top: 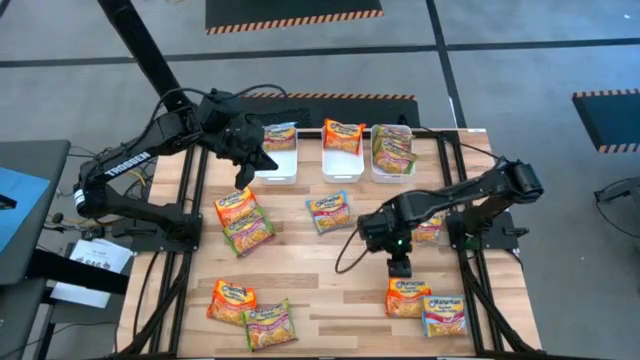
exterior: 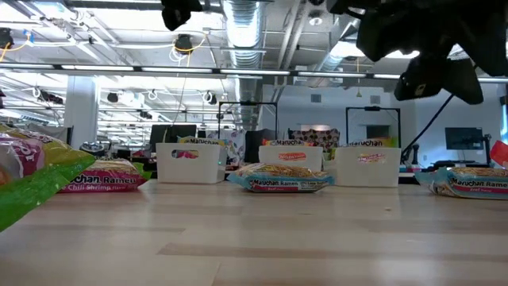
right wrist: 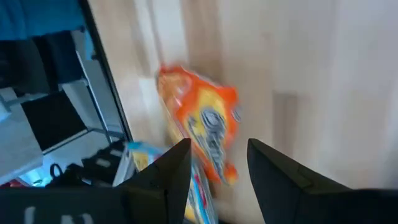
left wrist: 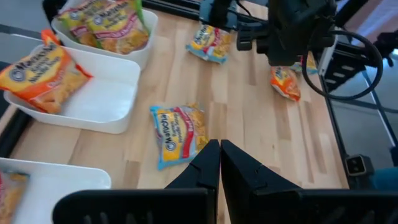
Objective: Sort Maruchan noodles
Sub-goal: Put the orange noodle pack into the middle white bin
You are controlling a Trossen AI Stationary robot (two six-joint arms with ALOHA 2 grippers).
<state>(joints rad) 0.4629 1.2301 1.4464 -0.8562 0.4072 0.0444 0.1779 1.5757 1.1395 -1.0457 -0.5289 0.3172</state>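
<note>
right claw [top: 399, 268] open, empty, above the desk [top: 330, 270], just over an orange noodle packet [right wrist: 202, 121] near right. left claw [top: 243, 172] closed, empty, by the white bins [top: 276, 165]; other packets scattered.

The left arm reaches across the table's far left side, its left gripper [left wrist: 219, 163] pinched closed and empty. The right arm bends inward from the right edge, its right gripper [right wrist: 219, 163] pointing down over the near side, fingers parted with nothing between them.
</note>
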